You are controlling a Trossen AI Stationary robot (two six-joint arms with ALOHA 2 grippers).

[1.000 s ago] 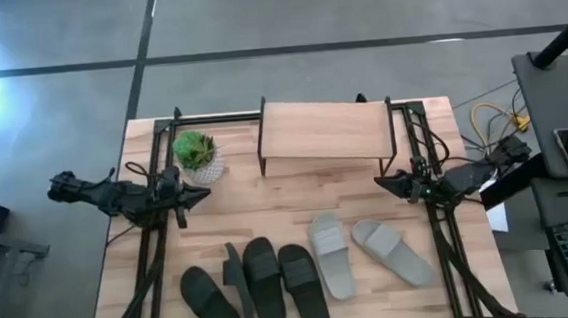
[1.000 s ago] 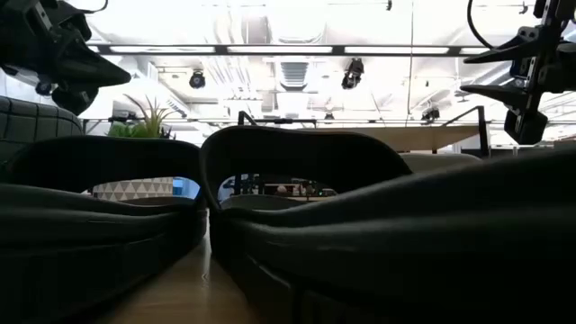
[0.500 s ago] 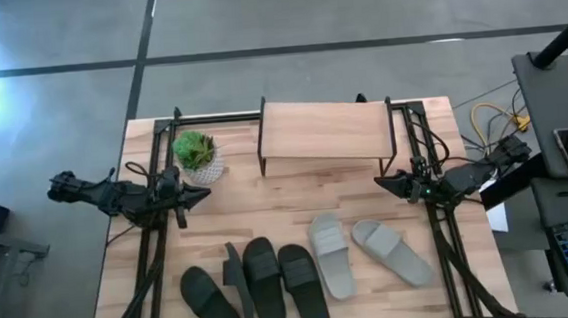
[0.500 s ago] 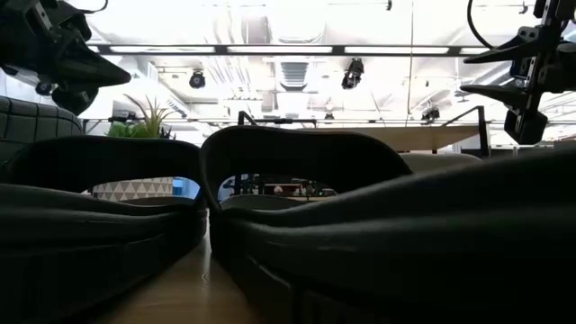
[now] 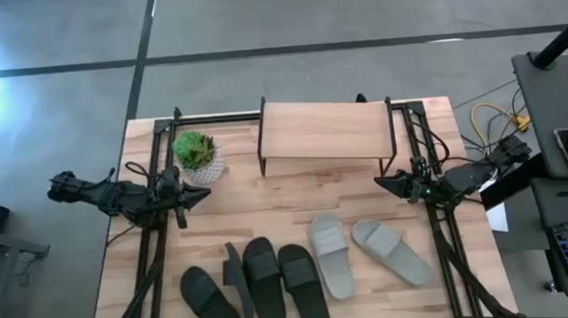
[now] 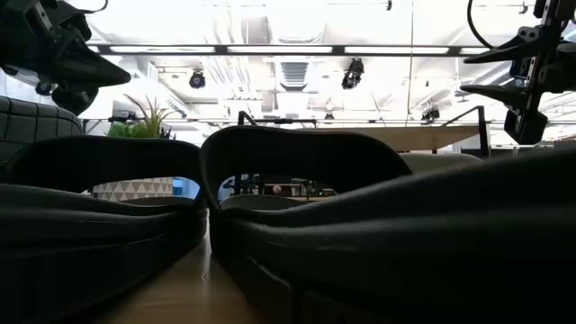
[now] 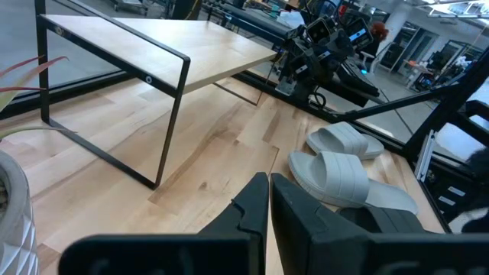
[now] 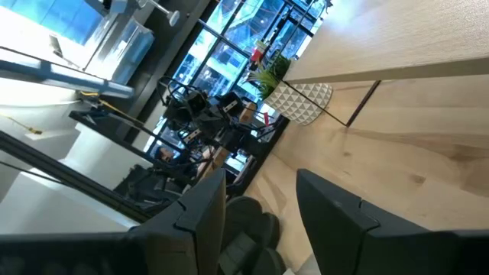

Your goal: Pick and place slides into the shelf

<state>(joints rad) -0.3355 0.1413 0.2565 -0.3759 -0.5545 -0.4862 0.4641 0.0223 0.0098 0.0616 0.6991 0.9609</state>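
No slide is held — the left gripper (image 5: 199, 195) is closed empty and the right gripper (image 5: 384, 183) spread open, both parked mid-frame between shelf (image 5: 324, 131) and slides (image 5: 307, 268), none yet shelved.

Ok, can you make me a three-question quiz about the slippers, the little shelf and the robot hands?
1. Where are the slides?
A. on the shelf's top
B. on the table in front of the shelf
C. in the grippers

2. How many slides are light grey?
A. two
B. four
C. six

3. How are the left gripper's fingers?
A. wide open
B. shut, holding nothing
C. shut on a slide

Answers:
1 B: the black slides and light grey slides lie on the table, and the shelf has nothing on top.
2 A: only two grey ones show in the high view.
3 B: the left gripper has its fingers together and empty; the right gripper is open.
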